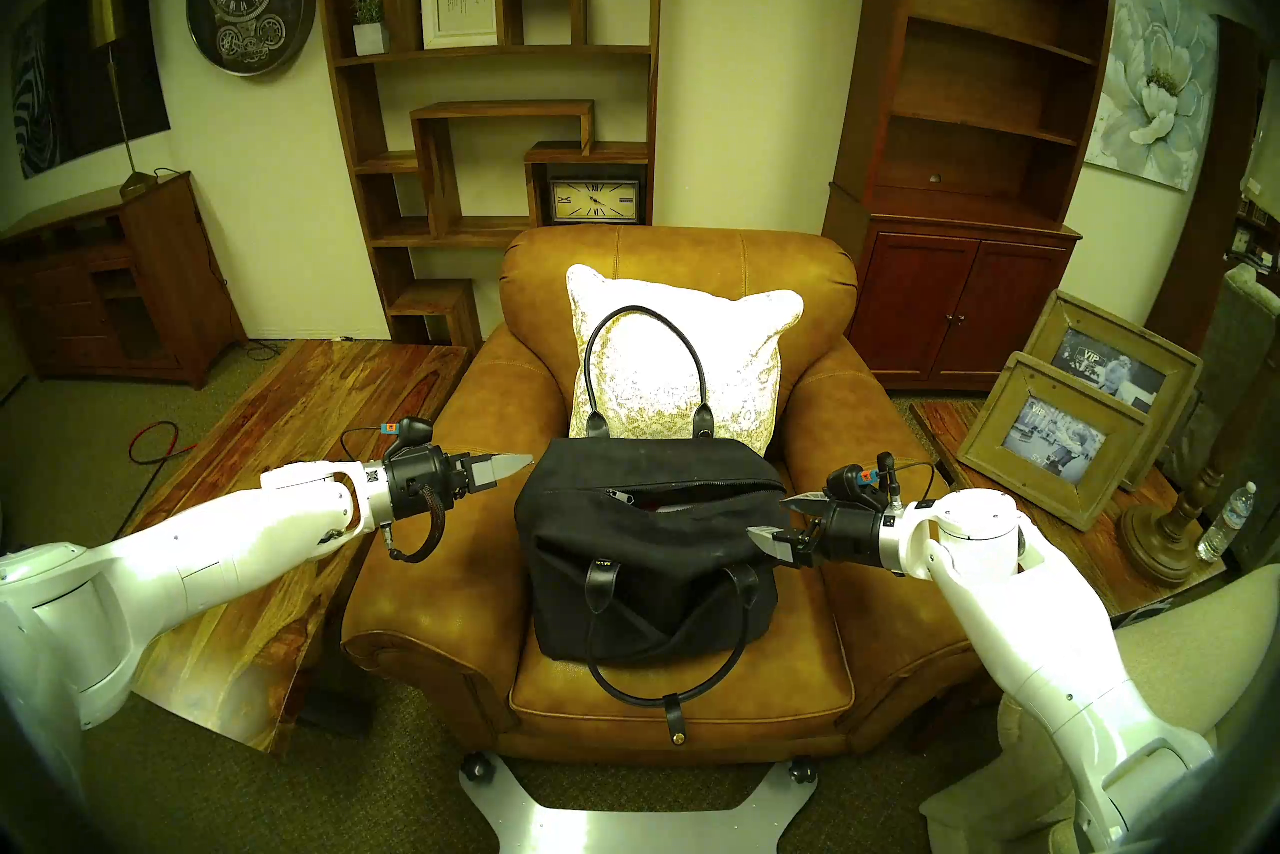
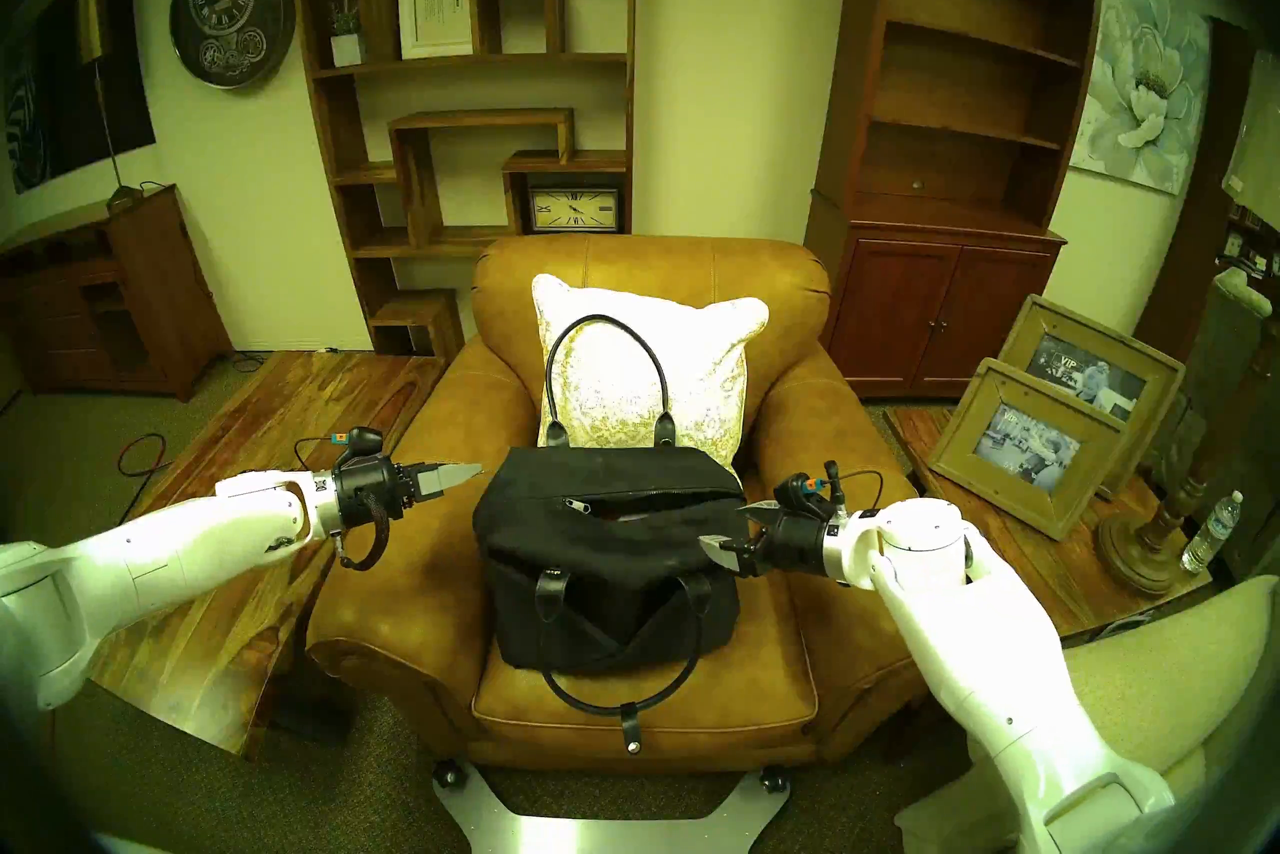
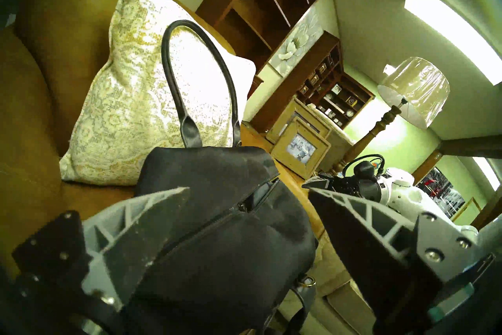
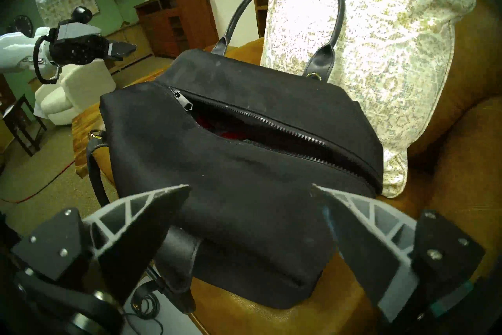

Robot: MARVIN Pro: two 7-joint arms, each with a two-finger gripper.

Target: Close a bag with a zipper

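The black bag point(image 1: 658, 596) stands on the seat of a tan leather armchair point(image 1: 429, 561). Its zipper point(image 1: 699, 485) gapes open along most of the top, with the pull point(image 1: 618, 495) near the bag's left end. Red shows inside in the right wrist view, where the zipper point(image 4: 271, 126) and pull point(image 4: 184, 103) are clear. One handle point(image 1: 644, 319) stands up against the pillow and the other point(image 1: 665, 686) hangs down the front. My left gripper point(image 1: 516, 463) is open just left of the bag's top left corner. My right gripper point(image 1: 769, 518) is open at the bag's right end, near the zipper's end.
A cream patterned pillow point(image 1: 679, 360) leans on the chair back behind the bag. A wooden table point(image 1: 277, 430) stands to the left. A side table on the right holds picture frames point(image 1: 1053, 437), a lamp base point(image 1: 1163, 547) and a water bottle point(image 1: 1226, 520). Shelves line the wall.
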